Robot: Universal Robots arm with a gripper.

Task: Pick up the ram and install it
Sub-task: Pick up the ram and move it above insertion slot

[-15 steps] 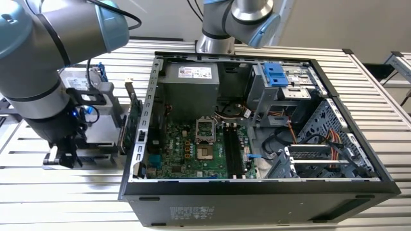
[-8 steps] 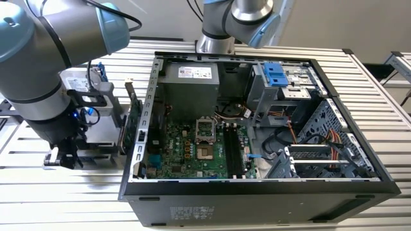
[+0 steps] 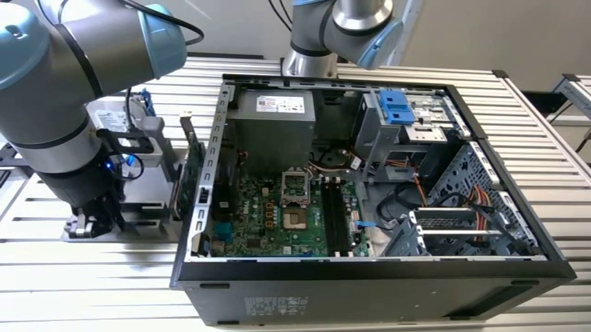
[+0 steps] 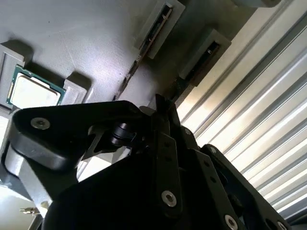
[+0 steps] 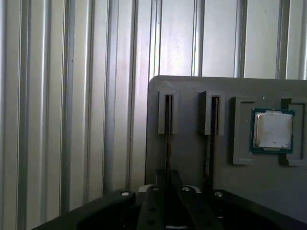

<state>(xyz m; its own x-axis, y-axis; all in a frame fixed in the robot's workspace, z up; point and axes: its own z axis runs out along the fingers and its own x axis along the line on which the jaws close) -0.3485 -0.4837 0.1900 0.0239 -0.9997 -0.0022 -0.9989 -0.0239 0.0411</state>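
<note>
The ram (image 5: 168, 143) is a slim dark stick standing on edge in a slotted holder on a grey fixture plate (image 5: 192, 86). In the second wrist view the ram (image 4: 128, 79) runs from its slot towards the fingers. My gripper (image 5: 168, 178) sits directly over the stick's near end with its fingers open. The same pose shows in the second wrist view, where the gripper (image 4: 163, 108) is open over the thin edge. In the exterior view my gripper (image 3: 93, 223) is low over the fixture, on the exterior view's left of the open computer case (image 3: 369, 273).
A second dark stick (image 5: 209, 143) stands in the neighbouring slot, with a processor chip (image 5: 272, 130) beyond it. On the fixture stand a green card (image 3: 196, 173) and a hard drive (image 3: 115, 117). The motherboard's memory slots (image 3: 334, 214) lie inside the case. My arm's base (image 3: 319, 41) stands behind it.
</note>
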